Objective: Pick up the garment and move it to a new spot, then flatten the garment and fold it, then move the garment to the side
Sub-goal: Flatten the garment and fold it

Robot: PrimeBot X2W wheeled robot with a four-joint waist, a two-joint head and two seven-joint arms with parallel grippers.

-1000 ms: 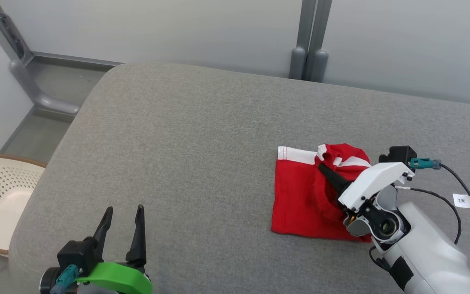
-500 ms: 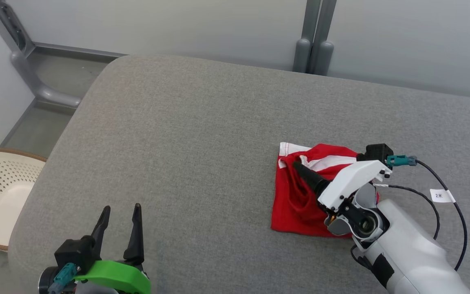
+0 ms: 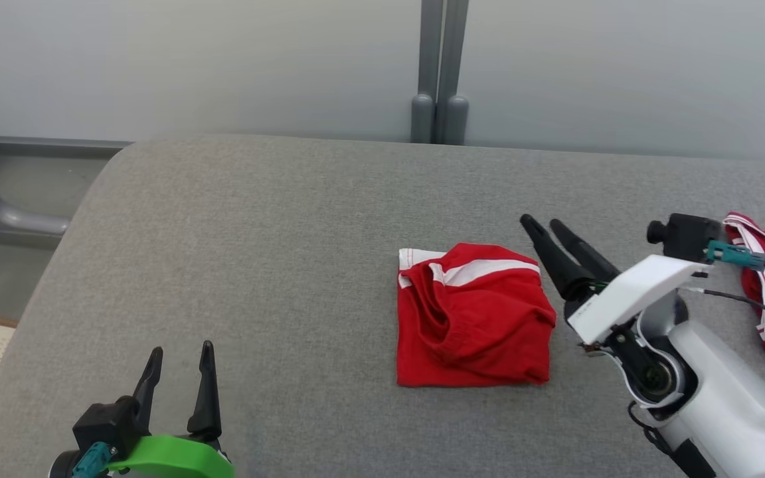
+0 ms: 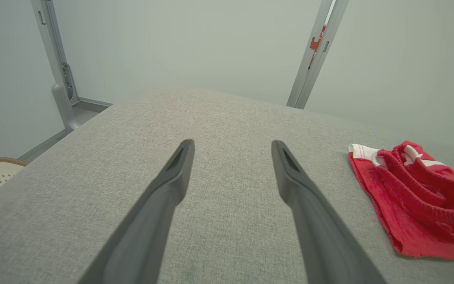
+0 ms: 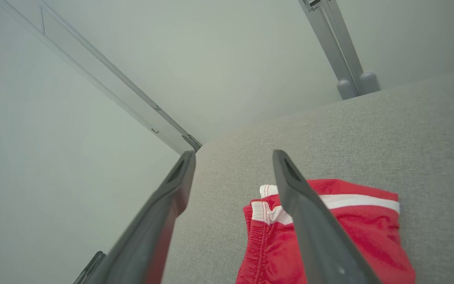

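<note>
I have both pincers empty with jaws spread wide: the left pincer hangs over bare grey bench at the near left, well apart from the work. The right pincer sits just beside the garment, not touching it. The garment is a pair of red shorts lying folded near the middle of the bench, a little to my right of centre. From the right pincer it lies toward my left and slightly nearer to me, and the fingers point past its far right corner rather than at it. By my reading the fold is made and the shift to the side is what remains, so the right arm is plainly the one for it. The bundle is close to square, with no real long axis. Its white stripe runs left to right along the far edge, and the gathered waistband curls through the middle. I cannot tell how the layers stack underneath. In the right wrist view one of its own fingers crosses the cloth, and the left wrist view cuts the bundle off at the frame edge. Another red-and-white cloth lies at the far right, partly behind cable and cut by the frame.
</note>
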